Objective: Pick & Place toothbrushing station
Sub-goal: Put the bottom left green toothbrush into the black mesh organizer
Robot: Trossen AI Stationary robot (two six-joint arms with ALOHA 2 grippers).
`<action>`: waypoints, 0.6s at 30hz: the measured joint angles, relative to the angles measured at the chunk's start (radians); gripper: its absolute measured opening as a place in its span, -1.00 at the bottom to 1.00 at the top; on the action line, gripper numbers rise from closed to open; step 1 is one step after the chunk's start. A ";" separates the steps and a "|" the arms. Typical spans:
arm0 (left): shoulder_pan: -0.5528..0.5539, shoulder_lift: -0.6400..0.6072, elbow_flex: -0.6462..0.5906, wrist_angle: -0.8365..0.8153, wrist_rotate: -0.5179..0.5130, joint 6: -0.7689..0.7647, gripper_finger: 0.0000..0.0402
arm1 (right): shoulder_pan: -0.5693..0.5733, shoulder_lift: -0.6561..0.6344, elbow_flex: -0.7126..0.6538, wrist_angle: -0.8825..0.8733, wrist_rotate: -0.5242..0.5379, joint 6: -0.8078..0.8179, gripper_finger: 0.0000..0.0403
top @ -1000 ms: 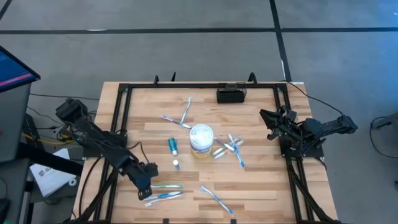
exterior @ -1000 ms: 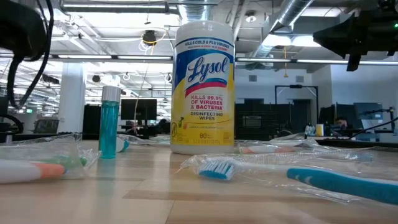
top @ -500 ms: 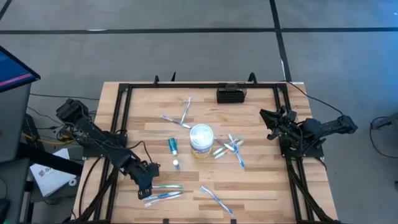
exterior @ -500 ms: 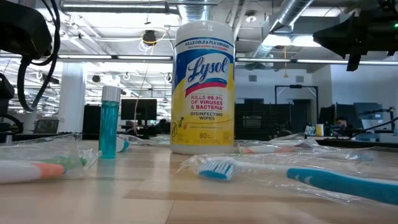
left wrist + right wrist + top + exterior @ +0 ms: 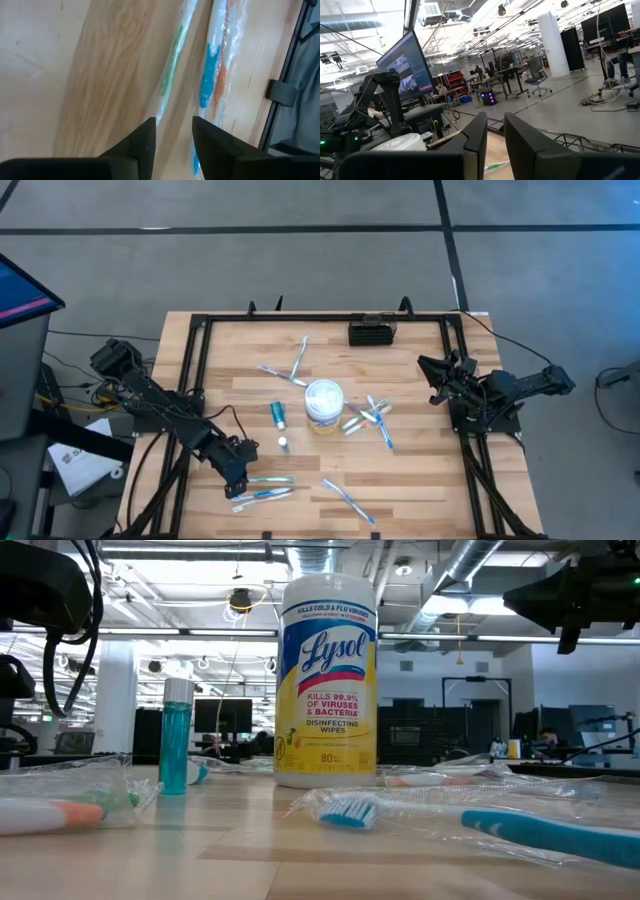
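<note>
The toothbrushing station [image 5: 371,332], a small black rack, stands on the wooden table by its far edge. My left gripper [image 5: 238,475] hovers low at the near left, open. In its wrist view the left gripper [image 5: 172,137] points down at a wrapped green-handled toothbrush [image 5: 172,65] and a blue one and an orange one [image 5: 209,82], all lying flat. The wrapper's end lies just ahead of the fingers; I see no touch. My right gripper [image 5: 436,380] waits by the table's right edge, and the right gripper [image 5: 495,137] shows a narrow gap with nothing in it.
A white tub of wipes [image 5: 323,402] stands mid-table, with a teal tube [image 5: 278,415] to its left. Wrapped toothbrushes lie scattered: far of the tub [image 5: 295,365], to its right [image 5: 372,418] and at the near middle [image 5: 347,498]. A black frame [image 5: 200,360] borders the table.
My left arm has shifted a little toward the table's right edge, staying over the wrapped toothbrushes at the near left. The toothbrushes have not moved.
</note>
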 joint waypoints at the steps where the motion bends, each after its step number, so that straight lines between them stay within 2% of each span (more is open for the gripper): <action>1: 0.000 0.000 0.000 0.000 0.000 0.000 -0.39 | 0.000 0.000 0.000 0.000 0.000 0.000 -0.71; 8: -0.001 0.034 -0.001 -0.006 -0.007 0.001 -0.36 | 0.000 0.000 0.000 0.000 0.000 -0.002 -0.71; 18: -0.001 0.095 -0.001 0.006 0.042 0.003 -0.19 | 0.000 0.000 0.000 0.000 0.000 -0.002 -0.71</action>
